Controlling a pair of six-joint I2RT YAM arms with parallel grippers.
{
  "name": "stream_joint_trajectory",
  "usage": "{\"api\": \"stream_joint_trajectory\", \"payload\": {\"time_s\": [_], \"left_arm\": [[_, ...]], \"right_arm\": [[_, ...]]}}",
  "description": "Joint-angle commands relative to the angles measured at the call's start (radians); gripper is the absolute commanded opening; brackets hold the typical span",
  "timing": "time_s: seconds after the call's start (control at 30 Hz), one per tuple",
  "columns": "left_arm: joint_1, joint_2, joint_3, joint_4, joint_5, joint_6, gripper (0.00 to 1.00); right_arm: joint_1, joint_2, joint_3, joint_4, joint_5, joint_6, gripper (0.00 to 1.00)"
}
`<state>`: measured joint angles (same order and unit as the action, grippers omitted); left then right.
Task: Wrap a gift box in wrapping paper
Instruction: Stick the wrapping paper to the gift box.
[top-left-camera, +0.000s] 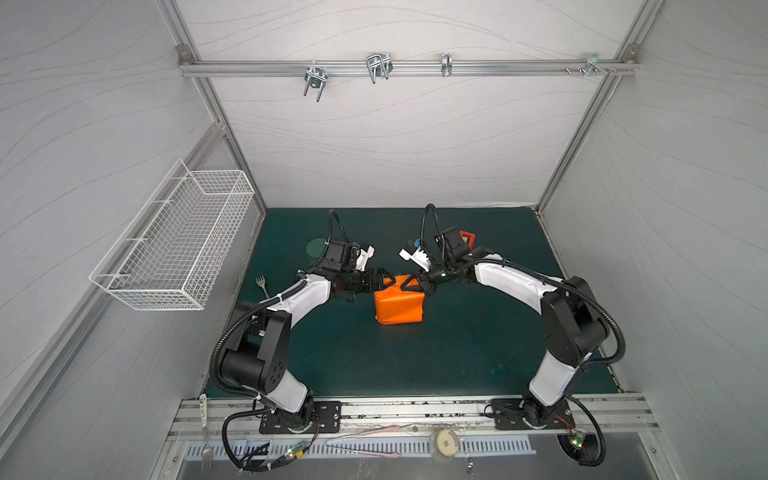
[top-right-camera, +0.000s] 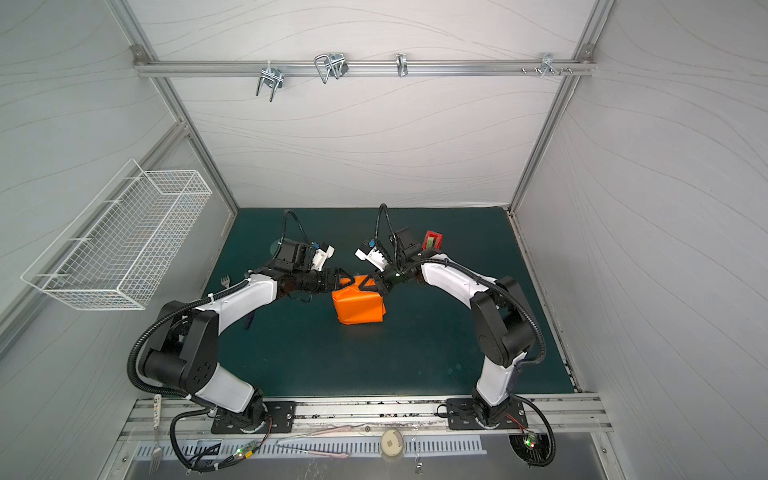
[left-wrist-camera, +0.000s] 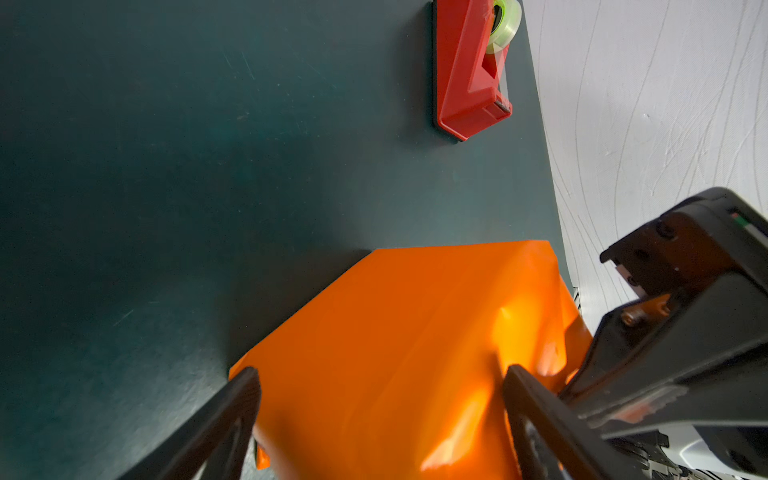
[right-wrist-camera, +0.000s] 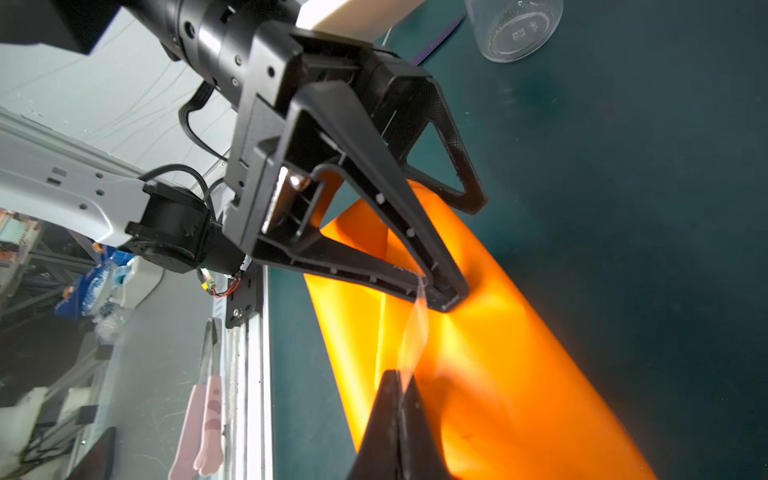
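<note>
The orange wrapping paper (top-left-camera: 399, 307) (top-right-camera: 360, 306) is folded round a squat block mid-mat; the gift box itself is hidden under it. My left gripper (top-left-camera: 386, 282) (top-right-camera: 347, 281) (left-wrist-camera: 380, 390) is open, its fingers (left-wrist-camera: 243, 399) spread over the package's far top edge with paper (left-wrist-camera: 395, 332) filling the gap. My right gripper (top-left-camera: 410, 283) (top-right-camera: 370, 285) (right-wrist-camera: 399, 376) is shut on a short strip of clear tape (right-wrist-camera: 415, 328). The strip runs from its tips up to the left gripper's near finger (right-wrist-camera: 440, 291), above the paper (right-wrist-camera: 519, 374).
A red tape dispenser (top-left-camera: 468, 237) (top-right-camera: 432, 240) (left-wrist-camera: 465, 75) stands behind the right wrist. A clear jar (right-wrist-camera: 515, 25) and a fork (top-left-camera: 262, 284) lie on the mat's left side. Pink scissors (right-wrist-camera: 203, 428) lie on the front rail. A wire basket (top-left-camera: 174, 245) hangs on the left wall.
</note>
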<state>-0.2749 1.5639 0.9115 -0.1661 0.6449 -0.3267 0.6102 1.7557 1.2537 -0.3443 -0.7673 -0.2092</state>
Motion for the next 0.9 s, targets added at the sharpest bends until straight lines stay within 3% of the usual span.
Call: {"api": "stream_joint_trajectory", "payload": {"time_s": [0.0,0.2,0.53,0.87], "left_arm": [[-0.006,0.024,-0.035,-0.098,-0.053,0.026,0.92],[-0.006,0.024,-0.035,-0.097,-0.047,0.025,0.92],[-0.005,0.028,-0.031,-0.098,-0.033,0.020,0.92],[-0.004,-0.001,-0.028,-0.095,-0.030,0.029,0.93]], "right_arm": [[-0.007,0.016,-0.018,-0.006,0.034,-0.106,0.00],[-0.010,0.019,-0.041,0.009,0.058,-0.157,0.01],[-0.011,0.007,-0.067,0.029,0.097,-0.246,0.20],[-0.010,-0.003,-0.099,0.035,0.116,-0.285,0.27]]}}
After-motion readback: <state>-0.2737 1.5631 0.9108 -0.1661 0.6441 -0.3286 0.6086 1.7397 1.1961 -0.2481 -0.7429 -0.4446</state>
